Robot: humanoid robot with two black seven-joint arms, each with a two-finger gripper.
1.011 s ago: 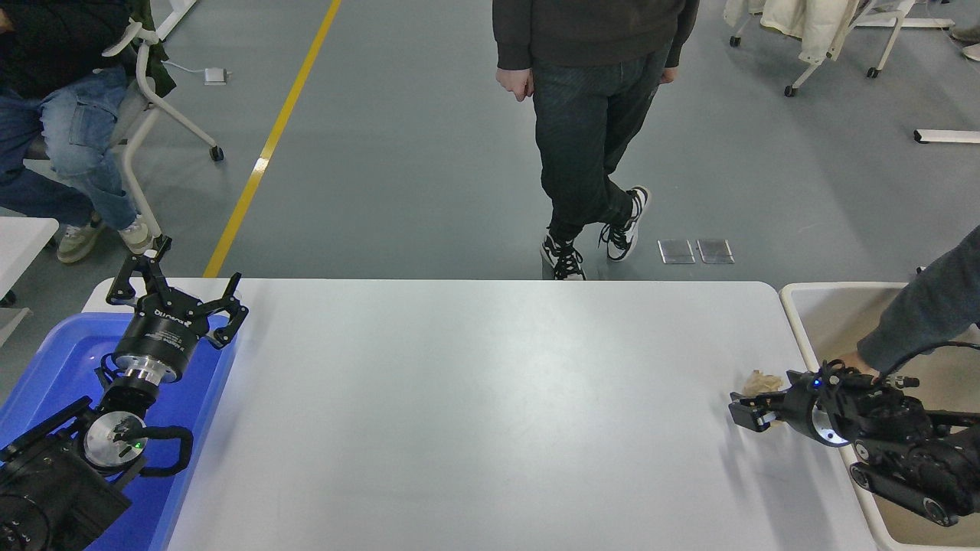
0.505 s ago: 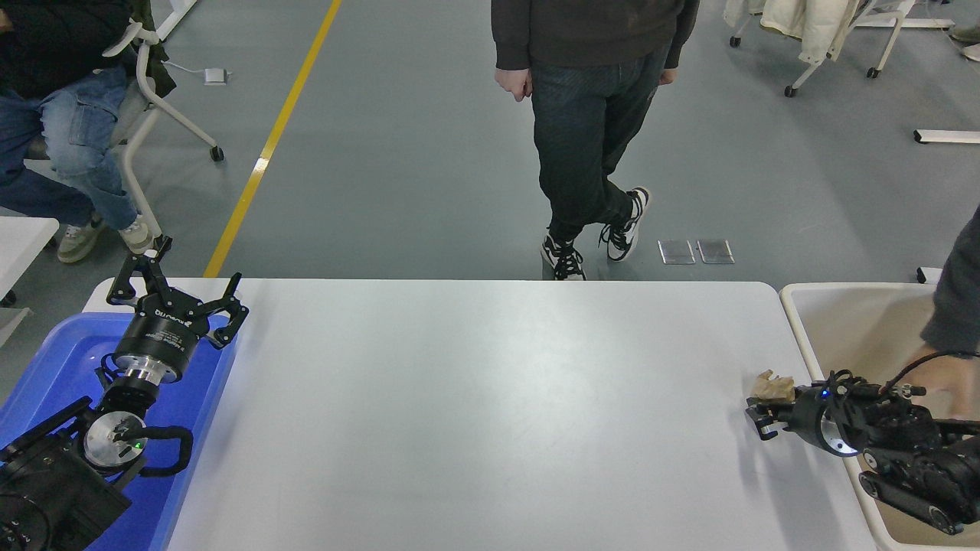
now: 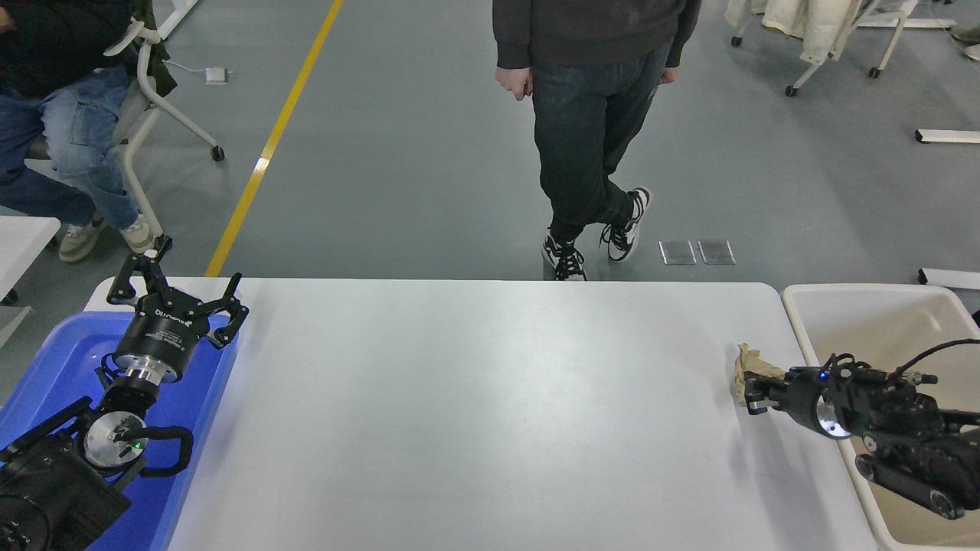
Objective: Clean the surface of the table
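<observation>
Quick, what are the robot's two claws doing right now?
Left gripper: open, empty, parked over the blue tub.
Right gripper: shut on a crumpled brown wad.

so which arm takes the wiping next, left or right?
Right. The right gripper is over the table surface, shut on a brown crumpled wad. The left gripper sits open over the blue tub, empty.

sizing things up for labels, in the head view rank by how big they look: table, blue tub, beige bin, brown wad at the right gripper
1. table
2. blue tub, partly cut off
3. beige bin, also cut off, so its order against the tub is unsure
4. brown wad
</observation>
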